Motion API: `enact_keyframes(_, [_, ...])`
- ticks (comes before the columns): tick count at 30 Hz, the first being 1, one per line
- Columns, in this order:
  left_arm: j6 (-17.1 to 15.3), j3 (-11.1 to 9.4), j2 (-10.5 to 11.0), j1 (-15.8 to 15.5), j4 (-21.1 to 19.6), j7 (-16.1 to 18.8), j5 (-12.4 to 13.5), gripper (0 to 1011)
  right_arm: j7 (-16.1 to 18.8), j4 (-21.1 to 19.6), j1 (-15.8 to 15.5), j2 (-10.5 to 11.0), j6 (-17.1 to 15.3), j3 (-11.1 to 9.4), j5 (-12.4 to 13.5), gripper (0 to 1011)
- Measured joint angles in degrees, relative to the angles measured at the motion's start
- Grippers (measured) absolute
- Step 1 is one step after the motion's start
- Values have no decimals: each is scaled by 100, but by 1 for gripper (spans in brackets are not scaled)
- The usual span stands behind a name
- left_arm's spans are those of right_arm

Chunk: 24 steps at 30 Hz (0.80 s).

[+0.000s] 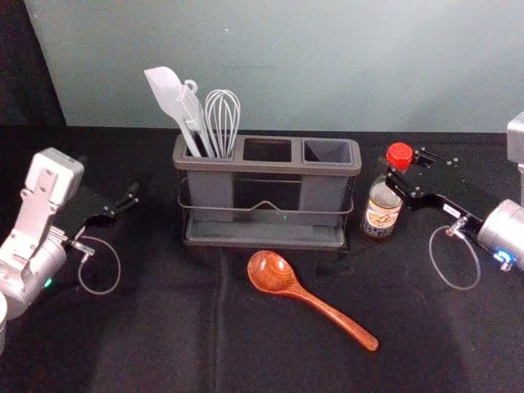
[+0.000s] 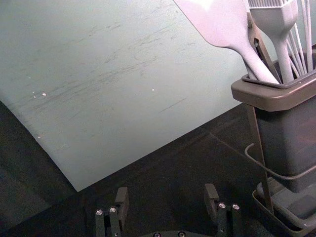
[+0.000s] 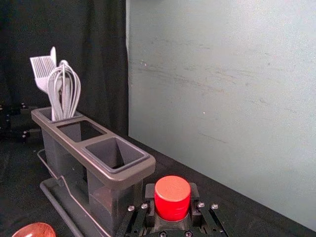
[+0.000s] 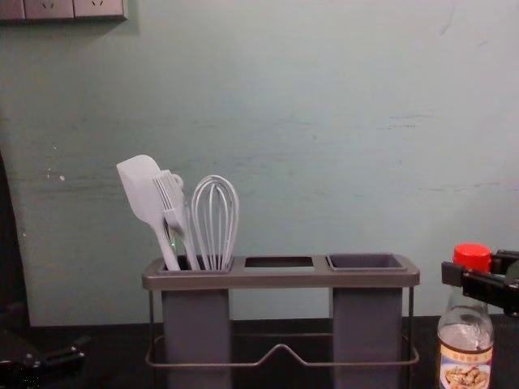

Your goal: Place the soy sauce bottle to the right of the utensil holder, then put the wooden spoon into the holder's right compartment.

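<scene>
Black cloth (image 1: 147, 352) covers the table before a grey-green wall. The first part looks nearly finished: the bottle (image 1: 381, 214) stands upright near the right side of the holder (image 1: 270, 166), with the right gripper (image 3: 172, 190) closed around its neck. Letting go seems to remain, then the spoon (image 1: 270, 273), which lies in front. The bottle has a red cap, clear glass and a food label. At the left side, the left gripper (image 2: 166, 190) waits with fingers apart.

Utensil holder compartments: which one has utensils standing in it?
The left compartment, with the spatula, brush and whisk in it; nothing sticks out of the middle compartment or the right compartment.
</scene>
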<state>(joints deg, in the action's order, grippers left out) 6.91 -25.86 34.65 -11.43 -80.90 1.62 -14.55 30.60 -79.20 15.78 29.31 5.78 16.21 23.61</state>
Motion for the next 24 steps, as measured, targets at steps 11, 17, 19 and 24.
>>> enact_keyframes(11, [0, 0, 0, 0, 0, 0, 0, 1005, -48, 48, 5, -24, -30, 13, -24, 382])
enact_keyframes(17, [0, 0, 0, 0, 0, 0, 0, 1005, -49, 44, 2, -22, -30, 13, -24, 394])
enact_keyframes(19, [0, 0, 0, 0, 0, 0, 0, 1005, -49, 44, 1, -21, -32, 13, -25, 461])
enact_keyframes(24, [0, 0, 0, 0, 0, 0, 0, 1005, -47, 42, 0, -18, -32, 11, -24, 599])
